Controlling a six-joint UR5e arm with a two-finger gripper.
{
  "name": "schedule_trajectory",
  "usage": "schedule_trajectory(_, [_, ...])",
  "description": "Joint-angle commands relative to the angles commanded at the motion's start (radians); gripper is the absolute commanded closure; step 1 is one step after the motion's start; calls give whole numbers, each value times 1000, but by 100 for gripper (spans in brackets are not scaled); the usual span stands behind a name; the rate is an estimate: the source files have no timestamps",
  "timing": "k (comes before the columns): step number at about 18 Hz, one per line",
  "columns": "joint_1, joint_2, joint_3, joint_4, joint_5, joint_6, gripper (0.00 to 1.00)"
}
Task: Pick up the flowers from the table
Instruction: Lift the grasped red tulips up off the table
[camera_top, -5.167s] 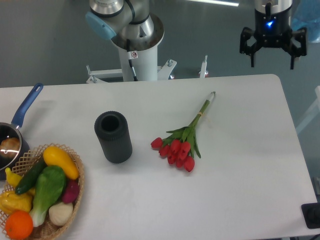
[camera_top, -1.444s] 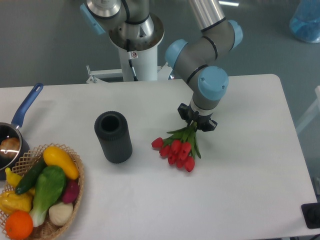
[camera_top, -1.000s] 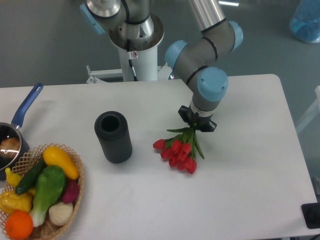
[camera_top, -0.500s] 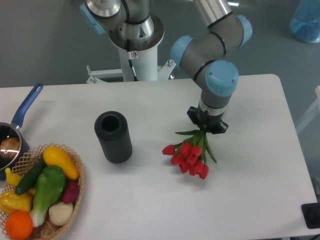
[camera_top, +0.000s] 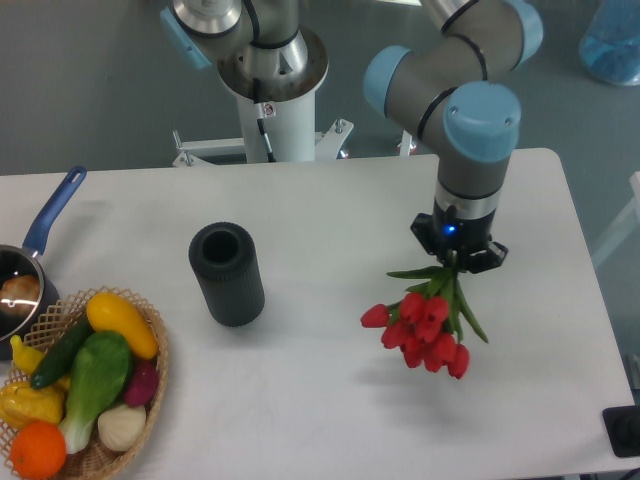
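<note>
The flowers (camera_top: 422, 327), red tulips with green leaves, hang head-down from my gripper (camera_top: 458, 254) above the right part of the white table (camera_top: 300, 400). The gripper is shut on the stems, which are hidden under the wrist. The blooms are lifted off the tabletop and tilt toward the lower left.
A black cylindrical vase (camera_top: 227, 273) stands upright left of centre. A wicker basket (camera_top: 150, 345) of vegetables and fruit sits at the front left. A blue-handled pot (camera_top: 35, 250) is at the left edge. The arm's base (camera_top: 270, 80) stands behind the table.
The gripper came down on the stems, shut on them and has lifted the flowers, carrying them to the right and up off the table.
</note>
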Motion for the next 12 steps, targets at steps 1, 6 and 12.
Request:
schedule_trajectory(1, [2, 0, 3, 0, 0, 0, 100])
schedule_trajectory(6, [8, 0, 17, 0, 2, 0, 100])
schedule_trajectory(12, [20, 14, 18, -2, -18, -2, 100])
